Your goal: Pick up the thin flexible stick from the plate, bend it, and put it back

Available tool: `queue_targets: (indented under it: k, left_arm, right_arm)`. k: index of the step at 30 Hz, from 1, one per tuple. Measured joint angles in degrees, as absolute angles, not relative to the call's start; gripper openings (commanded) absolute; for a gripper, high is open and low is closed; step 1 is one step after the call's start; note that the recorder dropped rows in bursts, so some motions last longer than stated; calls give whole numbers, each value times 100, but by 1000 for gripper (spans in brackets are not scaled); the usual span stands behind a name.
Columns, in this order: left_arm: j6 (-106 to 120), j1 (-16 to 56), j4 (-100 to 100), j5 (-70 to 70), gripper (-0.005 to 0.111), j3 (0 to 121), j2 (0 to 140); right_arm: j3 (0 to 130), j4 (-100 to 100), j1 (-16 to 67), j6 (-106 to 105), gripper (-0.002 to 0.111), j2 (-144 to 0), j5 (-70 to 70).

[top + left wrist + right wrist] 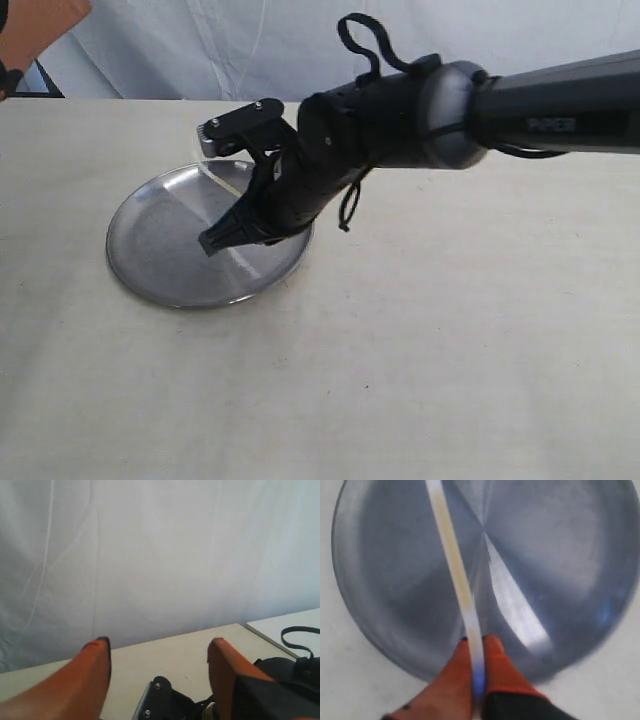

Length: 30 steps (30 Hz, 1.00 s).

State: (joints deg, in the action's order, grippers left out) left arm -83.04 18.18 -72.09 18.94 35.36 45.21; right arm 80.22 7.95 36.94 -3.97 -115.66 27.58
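Note:
The silver plate lies on the table at the left. My right gripper reaches across the middle and points down over the plate's middle. In the right wrist view the gripper is shut on the thin pale stick. The stick runs straight out from between the orange fingers, across the plate. A faint piece of the stick shows beside the arm in the exterior view. My left gripper is open and empty, raised at the back left, with its orange body in the corner.
The right arm's wrist camera mount hangs above the plate's far rim and also shows below the left fingers. A white cloth backdrop closes the back. The cream table stretches to the right and front.

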Motion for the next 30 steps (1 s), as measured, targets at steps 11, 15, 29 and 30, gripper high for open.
queue_targets:
  k: [11,15,29,30]
  left_arm:
    - [-8194,1818,-7878,217,56,3536,3433]
    - [-8181,1818,-8082,-102,56,3536,3360]
    - [-8181,1818,-8085,-114,56,3536,3360]
    - [-8181,1818,-8085,-114,56,3536,3360]
  right_arm:
    - [9256,758,3694,-382,47,-12737,3016]
    - [9265,733,3694,-395,0,-12533,3601]
    - [6987,-1141,3684,1003,0,-8871,4375]
    - [6959,-1152,3684,1003,0,-8679,4731]
